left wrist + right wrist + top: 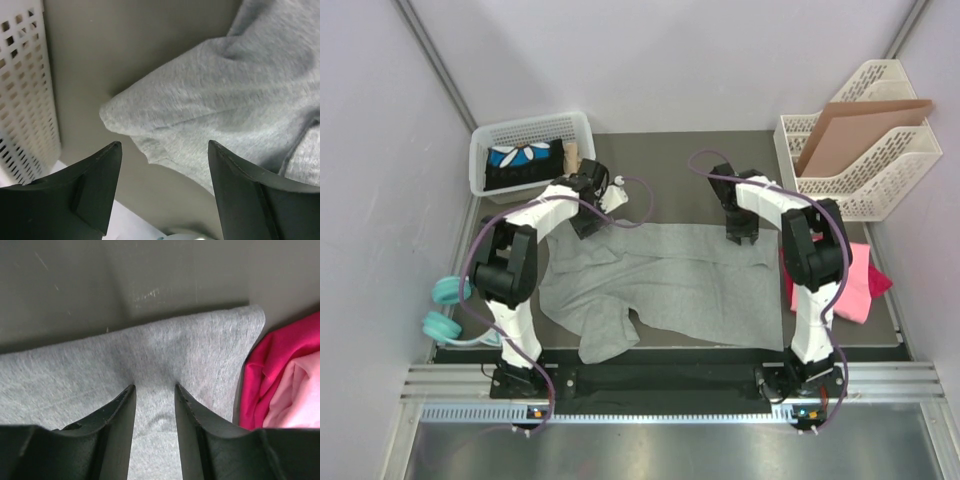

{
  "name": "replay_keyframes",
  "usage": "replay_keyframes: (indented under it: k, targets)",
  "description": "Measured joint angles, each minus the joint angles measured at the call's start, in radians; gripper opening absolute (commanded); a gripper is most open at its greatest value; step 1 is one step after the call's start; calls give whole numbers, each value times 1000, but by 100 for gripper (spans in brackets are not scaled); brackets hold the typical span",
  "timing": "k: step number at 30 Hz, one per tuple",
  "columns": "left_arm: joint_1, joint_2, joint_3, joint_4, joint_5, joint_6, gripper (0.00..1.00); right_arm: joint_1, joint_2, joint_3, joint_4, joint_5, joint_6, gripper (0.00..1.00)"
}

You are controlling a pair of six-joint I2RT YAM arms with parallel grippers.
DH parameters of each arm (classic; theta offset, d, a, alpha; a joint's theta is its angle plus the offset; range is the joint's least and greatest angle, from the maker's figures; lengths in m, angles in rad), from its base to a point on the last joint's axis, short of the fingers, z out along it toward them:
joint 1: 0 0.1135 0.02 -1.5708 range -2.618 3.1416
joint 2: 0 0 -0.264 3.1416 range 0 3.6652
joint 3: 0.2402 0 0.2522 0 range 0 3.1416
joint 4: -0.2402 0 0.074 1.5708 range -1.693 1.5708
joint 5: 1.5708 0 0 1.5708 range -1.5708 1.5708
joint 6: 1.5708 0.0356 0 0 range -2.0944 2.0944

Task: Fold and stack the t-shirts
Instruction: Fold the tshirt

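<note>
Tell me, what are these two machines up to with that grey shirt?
Two robot arms are working on a grey t-shirt already partly folded on the table. The left arm hangs over its far left corner, jaws wide open, holding nothing. The right arm is down on the far right edge, jaws close together over the cloth; whether they pinch it is unclear. Pink t-shirts lie heaped beside it.

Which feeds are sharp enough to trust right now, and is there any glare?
Left wrist: grey tee crisp at its corner, dark fingers soft. Right wrist: tee weave sharp, pink tees vivid, not blown out, table scratches glinting faintly. Top view: even light, soft shadows, no glare.
</note>
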Motion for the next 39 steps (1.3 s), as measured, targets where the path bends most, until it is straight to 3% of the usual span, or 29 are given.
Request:
replay_keyframes:
  k: [5,10,19,28,39]
  targets:
    - [37,82,105,-14,23,-32,72,-20,10,0,30,-11,-3,34]
    - [58,123,117,-13,31,-47,69,-24,17,6,35,-23,-17,30]
    - [74,88,-14,103,19,-37,65,-31,40,35,23,-53,-37,20]
    - [108,63,-100,302,-76,-23,58,-45,40,33,31,-95,-37,20]
    - [176,161,97,274,-70,-42,57,-56,152,203,-114,-111,-56,18]
